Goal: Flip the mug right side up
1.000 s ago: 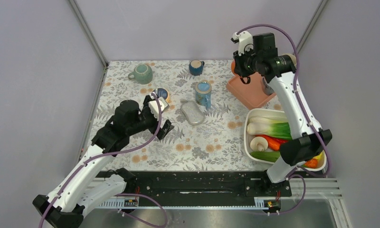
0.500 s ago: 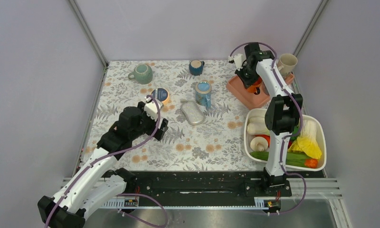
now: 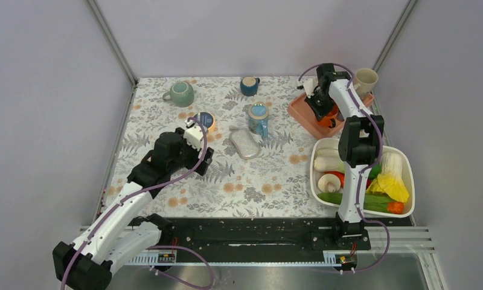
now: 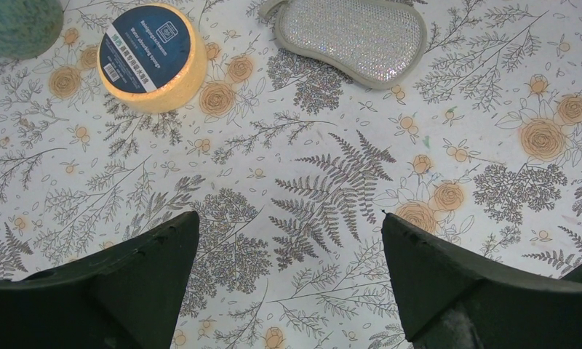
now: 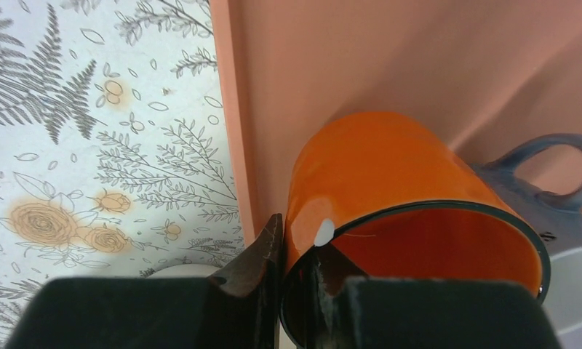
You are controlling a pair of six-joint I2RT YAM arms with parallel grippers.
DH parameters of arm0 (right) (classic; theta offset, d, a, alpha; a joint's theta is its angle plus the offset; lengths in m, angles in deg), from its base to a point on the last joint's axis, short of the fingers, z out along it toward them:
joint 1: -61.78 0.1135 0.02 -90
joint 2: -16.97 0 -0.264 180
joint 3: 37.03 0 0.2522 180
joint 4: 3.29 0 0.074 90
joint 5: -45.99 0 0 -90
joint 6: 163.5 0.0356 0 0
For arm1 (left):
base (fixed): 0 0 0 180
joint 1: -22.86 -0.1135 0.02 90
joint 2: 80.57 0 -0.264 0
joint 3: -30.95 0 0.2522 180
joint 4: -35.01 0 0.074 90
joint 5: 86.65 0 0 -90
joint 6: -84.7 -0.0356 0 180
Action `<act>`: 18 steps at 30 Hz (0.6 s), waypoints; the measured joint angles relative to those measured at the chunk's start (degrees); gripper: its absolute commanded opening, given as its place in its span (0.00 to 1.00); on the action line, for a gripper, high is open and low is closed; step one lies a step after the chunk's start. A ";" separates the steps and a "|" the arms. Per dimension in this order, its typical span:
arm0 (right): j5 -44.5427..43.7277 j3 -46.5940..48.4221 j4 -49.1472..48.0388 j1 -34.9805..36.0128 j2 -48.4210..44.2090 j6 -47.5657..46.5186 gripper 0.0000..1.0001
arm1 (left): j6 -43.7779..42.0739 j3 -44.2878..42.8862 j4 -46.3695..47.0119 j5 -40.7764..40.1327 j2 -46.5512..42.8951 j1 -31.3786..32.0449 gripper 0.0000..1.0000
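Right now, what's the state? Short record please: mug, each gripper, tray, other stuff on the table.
mug: orange mug, upright, mouth toward the right wrist camera
right: right gripper shut on the orange mug's wall, one finger inside, one outside
left: left gripper open, empty, over the tablecloth
tray: pink tray, grey-blue mug right beside the orange one
table: round sponge, scouring pad, green mug, dark blue mug
lifted or resting: cannot tell
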 measured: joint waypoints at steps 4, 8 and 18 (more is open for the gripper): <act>0.04 -2.40 -0.52 -0.90 0.26 -1.03 0.01 | -0.39 0.00 0.02 0.02 1.11 -0.02 0.99; 0.68 -4.33 -2.60 -1.84 0.26 -2.40 0.10 | -1.05 -0.02 0.09 0.04 2.05 -0.04 0.99; 1.11 -4.50 -5.07 -2.27 0.26 -3.45 0.37 | -2.60 -1.09 -0.04 0.09 3.69 -0.04 0.99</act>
